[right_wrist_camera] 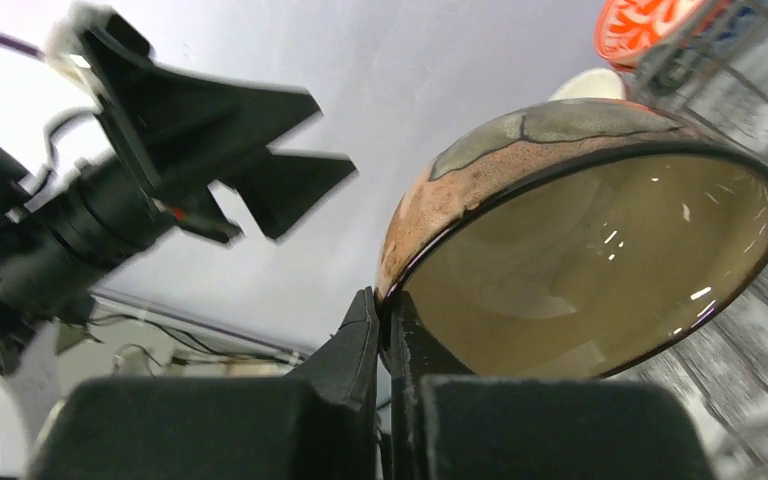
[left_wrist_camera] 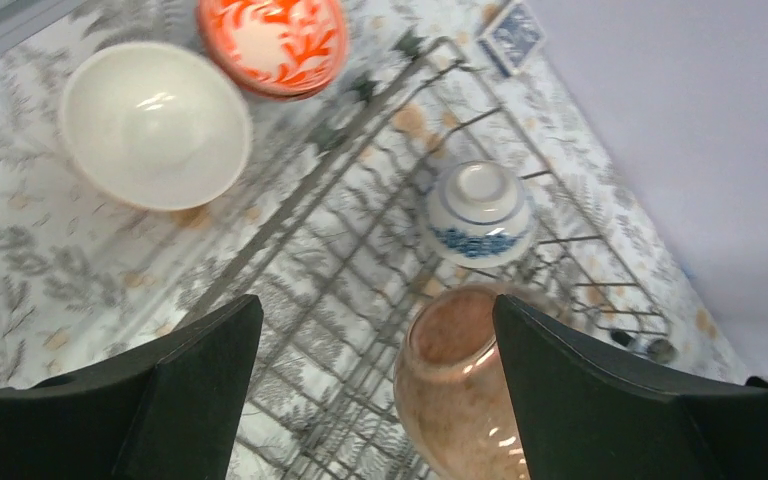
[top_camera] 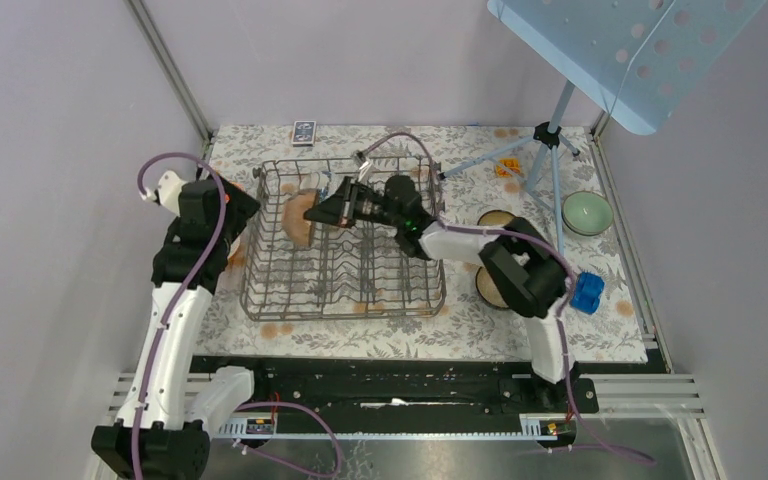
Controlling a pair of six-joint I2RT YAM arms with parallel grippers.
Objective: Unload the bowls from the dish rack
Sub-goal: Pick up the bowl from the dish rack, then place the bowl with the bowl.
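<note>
Though unclear from above, right gripper tight on brown bowl rim; left gripper agape, empty

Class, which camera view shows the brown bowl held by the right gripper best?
The right wrist view: the brown bowl fills much of the frame, inside showing, rim pinched by the right gripper. The left wrist view shows only its speckled outside; the top external view, a small part over the dish rack.
</note>
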